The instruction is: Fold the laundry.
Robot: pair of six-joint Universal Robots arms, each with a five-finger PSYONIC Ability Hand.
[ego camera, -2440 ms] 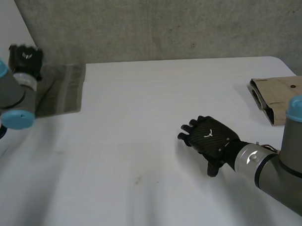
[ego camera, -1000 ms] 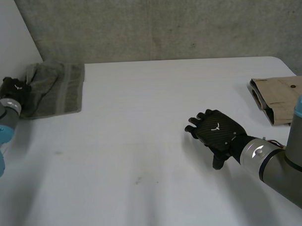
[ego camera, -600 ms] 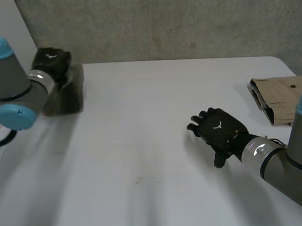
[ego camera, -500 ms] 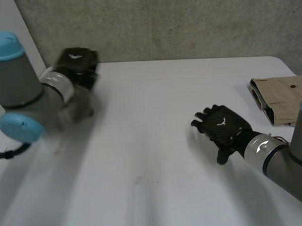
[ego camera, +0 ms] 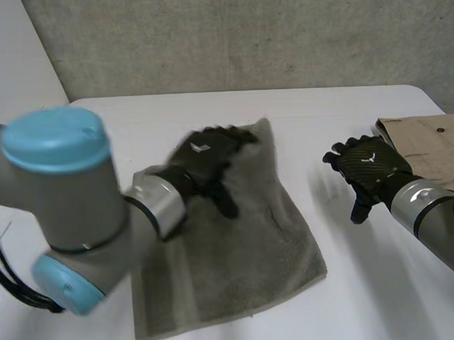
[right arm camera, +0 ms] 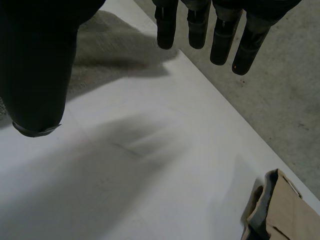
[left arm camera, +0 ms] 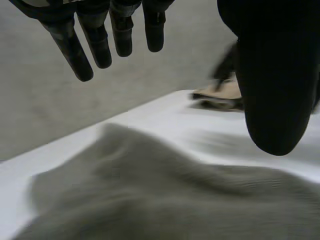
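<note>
A grey-green towel (ego camera: 237, 252) lies spread out, somewhat rumpled, in the middle of the white table (ego camera: 358, 300). My left hand (ego camera: 200, 160) hovers over the towel's far part with fingers straight and nothing held. In the left wrist view the fingers (left arm camera: 95, 40) and thumb stand apart above the towel (left arm camera: 150, 200). My right hand (ego camera: 372, 165) is open, just off the towel's right side. In the right wrist view its thumb (right arm camera: 37, 65) and fingers are spread over bare table, and the towel (right arm camera: 107, 45) lies partly behind the thumb.
A folded tan garment (ego camera: 427, 137) lies at the table's right edge, close behind my right hand; it also appears as the tan garment (right arm camera: 282, 210) in the right wrist view. My left arm (ego camera: 64, 198) reaches over the table's left half.
My left arm swung from the table's far left corner to the middle, carrying the towel. The hand has opened and the towel now lies spread out. My right hand drew back to the right.
</note>
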